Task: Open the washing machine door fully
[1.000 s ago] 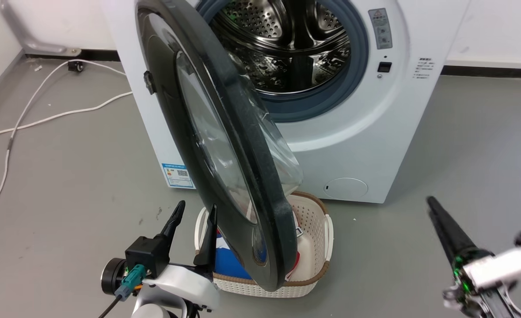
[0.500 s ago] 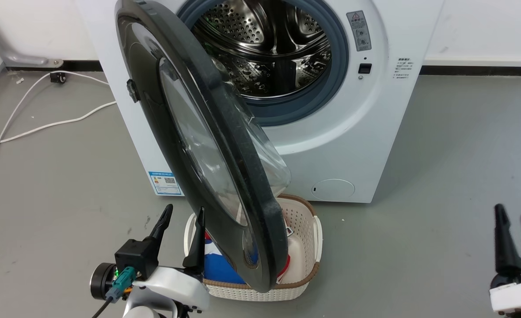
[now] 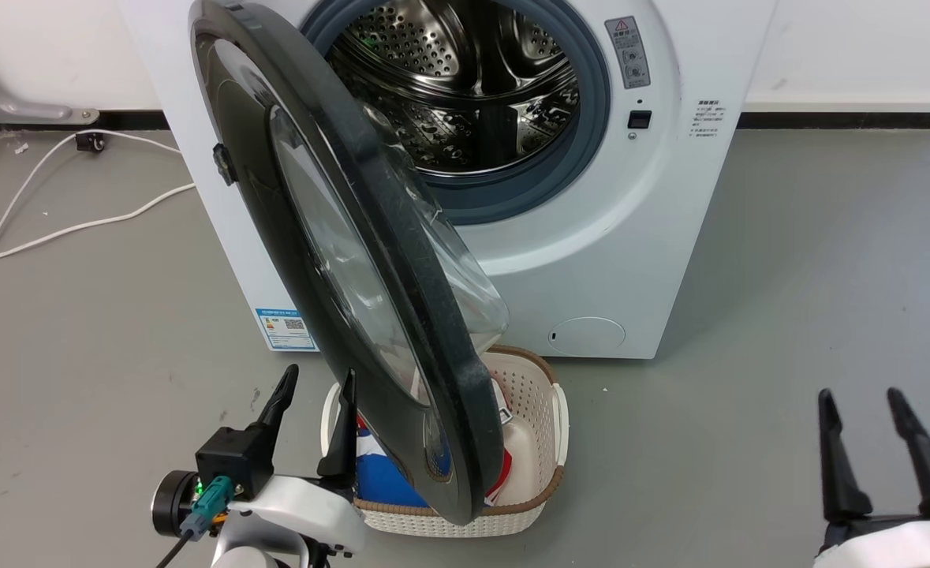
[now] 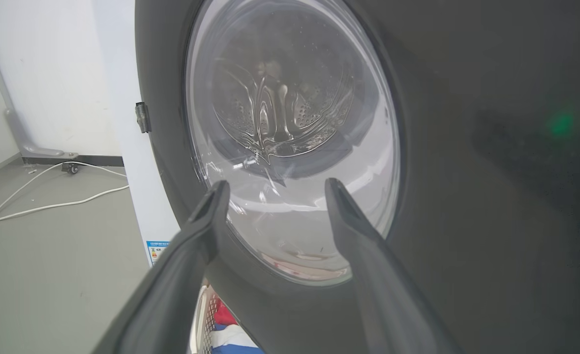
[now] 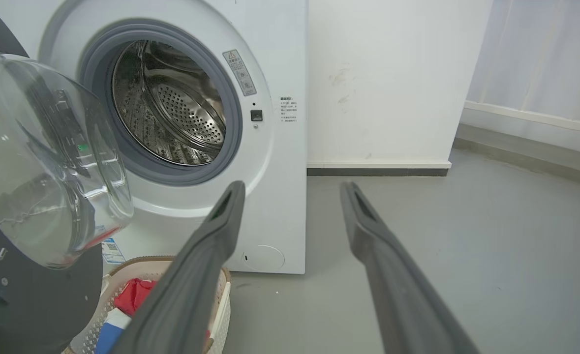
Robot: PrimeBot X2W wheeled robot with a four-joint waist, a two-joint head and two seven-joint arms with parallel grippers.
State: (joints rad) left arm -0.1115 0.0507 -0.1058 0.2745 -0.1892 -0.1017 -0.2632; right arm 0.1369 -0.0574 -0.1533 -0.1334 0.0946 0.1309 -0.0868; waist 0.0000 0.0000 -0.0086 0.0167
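Left to right.

- White cable (image 3: 54,233) lies on the grey floor, far left.
- Left pincer (image 3: 319,375): near left, fingers spread, nothing held. Its right finger sits just beside the outer face of the washing machine door (image 3: 338,237); contact cannot be told. In the left wrist view the fingers point at the glass window.
- The door is partly open and hinged on the left of the washing machine (image 3: 591,260). Its lower rim hangs over the laundry basket (image 3: 539,410).
- Right pincer (image 3: 860,394): near right, well apart from the door, fingers spread, empty.

Versus a second ago:
- The camera has shifted.
- The door's angle to the machine looks unchanged.
- The right pincer, tilted then, now stands upright.
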